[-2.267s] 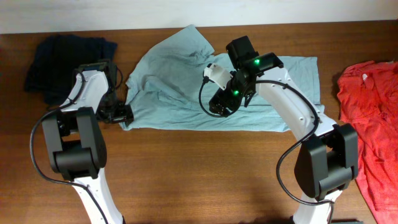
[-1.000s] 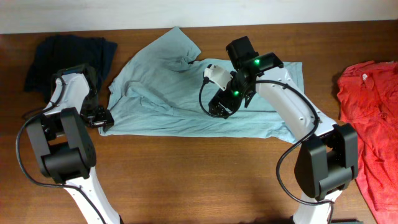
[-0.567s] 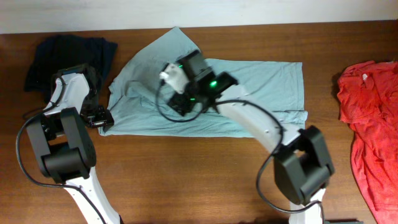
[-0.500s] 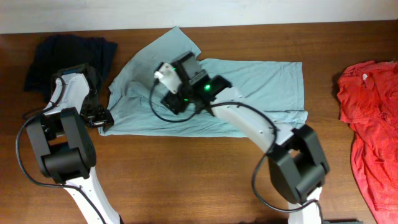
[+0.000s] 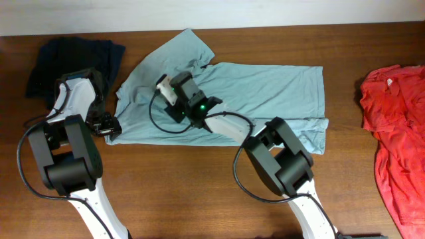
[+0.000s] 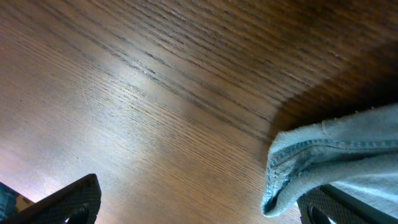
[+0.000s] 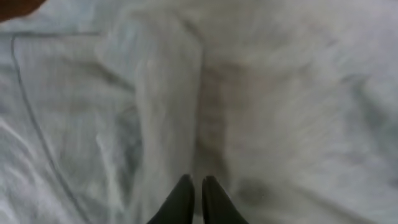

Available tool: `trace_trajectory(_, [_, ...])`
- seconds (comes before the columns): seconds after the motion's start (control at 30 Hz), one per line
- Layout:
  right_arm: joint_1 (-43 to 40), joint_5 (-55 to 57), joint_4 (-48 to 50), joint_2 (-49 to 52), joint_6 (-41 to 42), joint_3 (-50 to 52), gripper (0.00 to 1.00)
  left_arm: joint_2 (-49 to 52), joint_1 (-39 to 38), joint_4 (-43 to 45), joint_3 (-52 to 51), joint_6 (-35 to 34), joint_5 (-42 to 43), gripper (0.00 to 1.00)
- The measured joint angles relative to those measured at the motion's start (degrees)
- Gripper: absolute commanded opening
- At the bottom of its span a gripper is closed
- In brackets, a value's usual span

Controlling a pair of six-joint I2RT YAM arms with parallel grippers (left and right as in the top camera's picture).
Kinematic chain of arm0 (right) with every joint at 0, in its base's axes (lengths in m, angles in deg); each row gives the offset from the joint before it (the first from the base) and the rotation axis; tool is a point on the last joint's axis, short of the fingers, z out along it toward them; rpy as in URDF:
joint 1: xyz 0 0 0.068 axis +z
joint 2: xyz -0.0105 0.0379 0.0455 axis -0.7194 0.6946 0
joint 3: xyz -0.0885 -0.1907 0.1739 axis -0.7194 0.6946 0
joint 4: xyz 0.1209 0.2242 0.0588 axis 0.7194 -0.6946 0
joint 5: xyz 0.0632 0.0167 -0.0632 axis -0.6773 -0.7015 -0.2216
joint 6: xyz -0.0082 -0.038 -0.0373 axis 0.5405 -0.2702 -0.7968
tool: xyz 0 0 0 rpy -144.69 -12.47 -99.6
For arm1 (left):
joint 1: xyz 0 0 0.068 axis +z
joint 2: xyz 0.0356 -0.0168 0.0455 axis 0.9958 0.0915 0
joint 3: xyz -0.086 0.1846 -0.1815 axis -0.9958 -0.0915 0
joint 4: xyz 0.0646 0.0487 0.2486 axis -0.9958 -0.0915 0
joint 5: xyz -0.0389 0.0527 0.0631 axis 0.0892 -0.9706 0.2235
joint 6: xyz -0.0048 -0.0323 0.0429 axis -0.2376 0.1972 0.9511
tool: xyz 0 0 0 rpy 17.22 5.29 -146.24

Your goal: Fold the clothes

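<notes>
A light blue shirt (image 5: 265, 86) lies spread across the back half of the wooden table, wrinkled at its left side. My right gripper (image 5: 174, 109) is down on the shirt's left-middle part. In the right wrist view its fingers (image 7: 194, 193) are pressed together on a raised ridge of the pale cloth (image 7: 280, 93). My left gripper (image 5: 106, 126) rests at the shirt's lower-left corner with its jaws wide apart (image 6: 202, 208). The folded hem corner (image 6: 323, 162) lies against the right finger, not gripped.
A dark navy garment (image 5: 73, 60) is bunched at the back left, just behind the left arm. A red garment (image 5: 395, 113) hangs over the table's right edge. Bare wood (image 5: 199, 186) runs along the front of the table.
The right arm has swung left across the shirt, from its centre-right to its left part, and its jaws have shut. The left arm dragged the shirt's corner left earlier and now holds still.
</notes>
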Motion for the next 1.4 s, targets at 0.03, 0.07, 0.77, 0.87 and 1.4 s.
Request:
trace_trajectory(0.03, [0.37,-0.04,-0.09,0.0,0.13,0.07,0.04,0.0,0.0,0.0,0.0,0.0,0.0,0.99])
trace_trajectory(0.07, [0.79,-0.04,0.0,0.0,0.55,0.07,0.04,0.0,0.0,0.0,0.0,0.0,0.0,0.99])
trace_trajectory(0.77, [3.28,-3.06,-3.1,0.0,0.98,0.04,0.04,0.0,0.0,0.0,0.0,0.0,0.0,0.99])
trace_trajectory(0.87, [3.06,-2.82,-3.1,0.0,1.03,0.04,0.04,0.0,0.0,0.0,0.0,0.0,0.0,1.0])
trace_trajectory(1.4, [-3.15,-0.81,-0.92,0.0,1.01,0.04,0.04,0.0,0.0,0.0,0.0,0.0,0.02,0.99])
